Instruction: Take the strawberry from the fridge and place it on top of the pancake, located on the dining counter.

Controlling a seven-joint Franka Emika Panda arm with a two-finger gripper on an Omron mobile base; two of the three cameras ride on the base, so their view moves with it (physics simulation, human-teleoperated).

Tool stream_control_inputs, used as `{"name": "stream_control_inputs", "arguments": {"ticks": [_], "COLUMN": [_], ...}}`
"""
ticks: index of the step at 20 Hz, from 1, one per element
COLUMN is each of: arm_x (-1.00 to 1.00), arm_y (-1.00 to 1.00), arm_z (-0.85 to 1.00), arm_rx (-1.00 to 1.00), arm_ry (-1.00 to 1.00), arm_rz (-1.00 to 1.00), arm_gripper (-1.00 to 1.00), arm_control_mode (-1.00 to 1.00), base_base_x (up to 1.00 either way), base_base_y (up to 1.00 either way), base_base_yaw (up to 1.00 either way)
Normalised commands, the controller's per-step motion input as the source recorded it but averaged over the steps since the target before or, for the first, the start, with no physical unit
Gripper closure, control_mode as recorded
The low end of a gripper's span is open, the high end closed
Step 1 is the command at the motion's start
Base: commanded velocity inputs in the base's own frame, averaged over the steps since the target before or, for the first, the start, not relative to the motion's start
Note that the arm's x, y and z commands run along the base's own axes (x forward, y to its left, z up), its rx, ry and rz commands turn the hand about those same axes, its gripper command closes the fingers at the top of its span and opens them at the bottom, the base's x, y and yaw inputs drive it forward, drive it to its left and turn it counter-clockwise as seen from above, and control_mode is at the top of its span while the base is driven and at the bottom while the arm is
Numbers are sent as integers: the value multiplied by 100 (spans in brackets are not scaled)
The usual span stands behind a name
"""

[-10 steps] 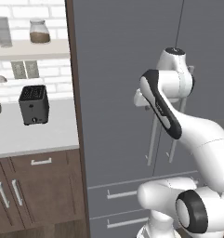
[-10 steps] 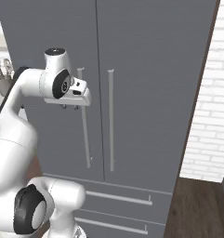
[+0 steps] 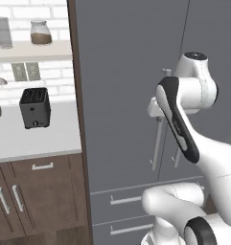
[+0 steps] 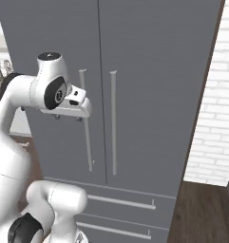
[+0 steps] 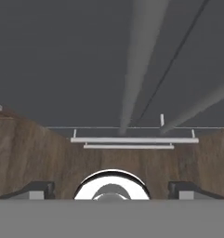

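Between the earlier pictures and this moment the gripper point(image 4: 67, 116) visibly shifted; it backed away from the left door's handle point(image 4: 86, 121) and moved a little down. The fridge point(image 4: 149, 80) was fully closed, both doors and both drawers, so the strawberry was not visible and presumably sat inside. The gripper's jaws stood wide apart and held nothing. In the hand view the gripper point(image 5: 112, 188) pointed down along the door, with the left handle point(image 5: 139, 60) running up the middle, between the two fingertips point(image 5: 36, 189). To do this step well, I judged the arm should advance until the bar lay between the jaws, close firmly, then pull along the door's swing. Beside the fridge, a toaster point(image 3: 35, 108) stood on the wall worktop point(image 3: 50, 139).
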Motion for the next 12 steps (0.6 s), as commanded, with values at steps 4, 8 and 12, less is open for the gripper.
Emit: {"name": "stream_control_inputs", "arguments": {"ticks": [4, 8, 12], "arm_x": [-58, -64, -59], "arm_y": [-33, -23, -24], "arm_z": [0, 0, 0], "arm_rx": [0, 0, 0], "arm_ry": [0, -2, -4], "arm_rz": [-12, -9, -7], "arm_gripper": [-100, -100, -100], "arm_control_mode": [-100, -100, -100], "base_base_x": [0, 0, 0], "base_base_y": [0, 0, 0], "base_base_yaw": [0, 0, 0]}}
